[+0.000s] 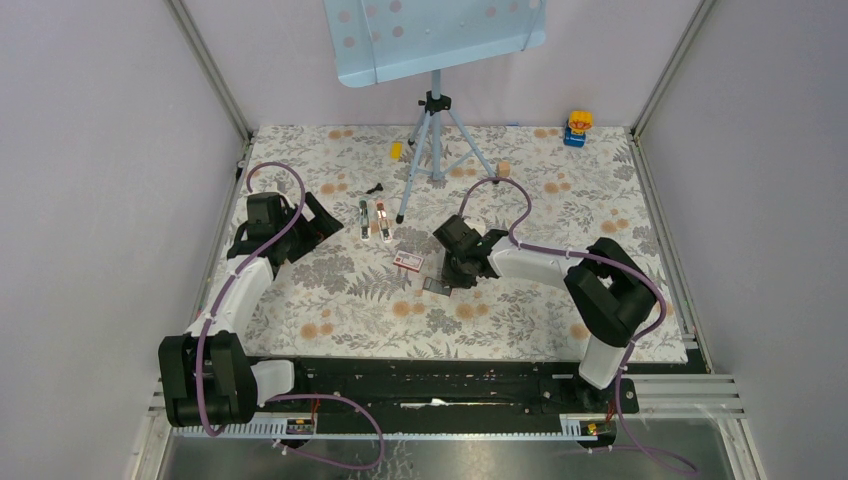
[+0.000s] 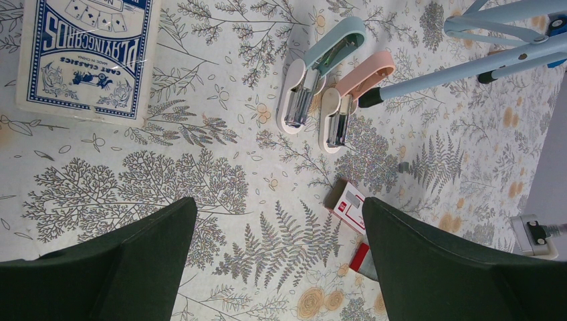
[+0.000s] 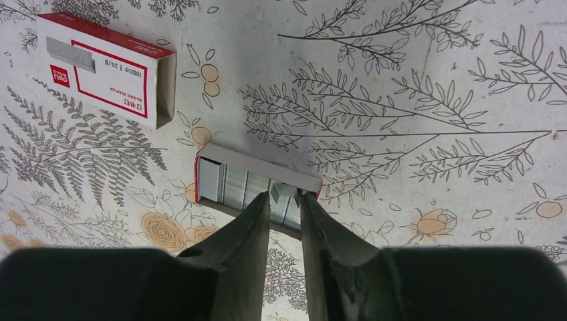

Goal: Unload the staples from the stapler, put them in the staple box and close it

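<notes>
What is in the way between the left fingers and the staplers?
Nothing visible: only bare cloth lies between the open left fingers and the teal stapler and pink stapler. A tripod leg ends beside the pink one, off to the side.

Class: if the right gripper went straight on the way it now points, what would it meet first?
The open red-edged cardboard tray of silver staples, directly beyond the right gripper and its fingers. They seem nearly touching it, though depth is unclear.
</notes>
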### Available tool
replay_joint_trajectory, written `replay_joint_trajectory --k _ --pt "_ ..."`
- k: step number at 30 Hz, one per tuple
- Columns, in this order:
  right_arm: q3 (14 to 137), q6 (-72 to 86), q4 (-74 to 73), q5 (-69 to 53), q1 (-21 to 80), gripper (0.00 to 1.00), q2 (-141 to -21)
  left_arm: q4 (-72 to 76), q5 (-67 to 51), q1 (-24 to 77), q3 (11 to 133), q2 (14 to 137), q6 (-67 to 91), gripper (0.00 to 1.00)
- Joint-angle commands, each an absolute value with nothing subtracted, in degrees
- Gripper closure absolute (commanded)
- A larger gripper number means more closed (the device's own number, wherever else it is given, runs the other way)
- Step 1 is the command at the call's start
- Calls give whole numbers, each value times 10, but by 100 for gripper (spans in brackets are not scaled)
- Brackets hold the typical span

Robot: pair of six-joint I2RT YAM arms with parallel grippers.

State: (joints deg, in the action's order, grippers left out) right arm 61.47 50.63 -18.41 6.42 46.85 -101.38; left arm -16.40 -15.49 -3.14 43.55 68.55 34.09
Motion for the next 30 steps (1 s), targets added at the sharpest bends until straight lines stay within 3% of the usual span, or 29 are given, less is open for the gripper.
replay_joint_trajectory --k 1,14,23,30 --pt "627 511 -184 70 476 69 -1010 -142 -161 -35 438 684 335 1" --pt "645 480 -193 113 476 68 -968 -141 -162 -36 439 684 335 1" --pt "732 349 -221 106 476 65 -1053 -141 -162 -36 439 684 334 1" --pt "803 316 -249 117 476 75 -1131 -141 -161 -37 439 684 334 1"
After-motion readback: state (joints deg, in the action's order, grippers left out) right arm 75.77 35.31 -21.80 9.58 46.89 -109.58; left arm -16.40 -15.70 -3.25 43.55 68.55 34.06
